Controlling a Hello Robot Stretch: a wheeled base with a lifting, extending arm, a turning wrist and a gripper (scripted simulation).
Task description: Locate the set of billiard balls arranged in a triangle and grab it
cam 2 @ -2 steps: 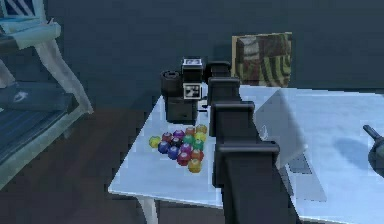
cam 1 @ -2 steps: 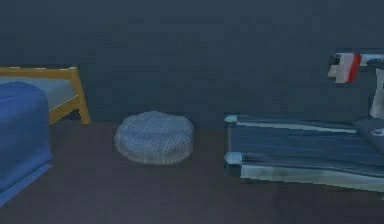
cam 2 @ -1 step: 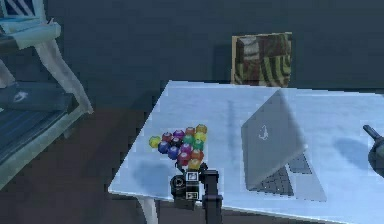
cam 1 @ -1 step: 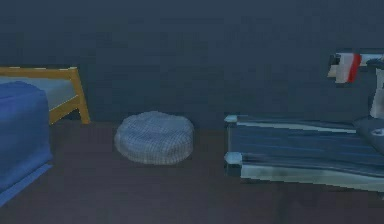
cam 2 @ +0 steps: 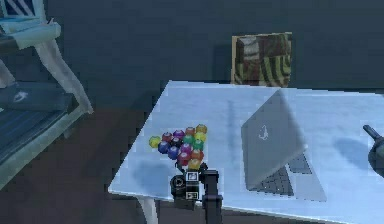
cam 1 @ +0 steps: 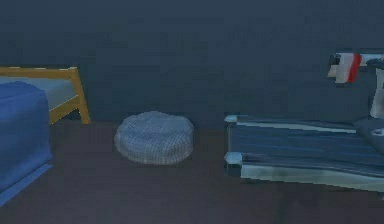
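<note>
In the forward view you see a long treadmill (cam 1: 300, 152) with a flat belt and, left of it, a round grey cushion (cam 1: 153, 137) of knitted look. In the arm side view a pale smooth surface (cam 2: 330, 105) carries a thin silver laptop (cam 2: 272, 140), standing open, and left of it the set of billiard balls (cam 2: 181, 146), glossy many-coloured spheres packed in a triangle. The dark boxy gripper (cam 2: 186, 180) is close by the triangle's near edge; you cannot tell whether it holds anything.
</note>
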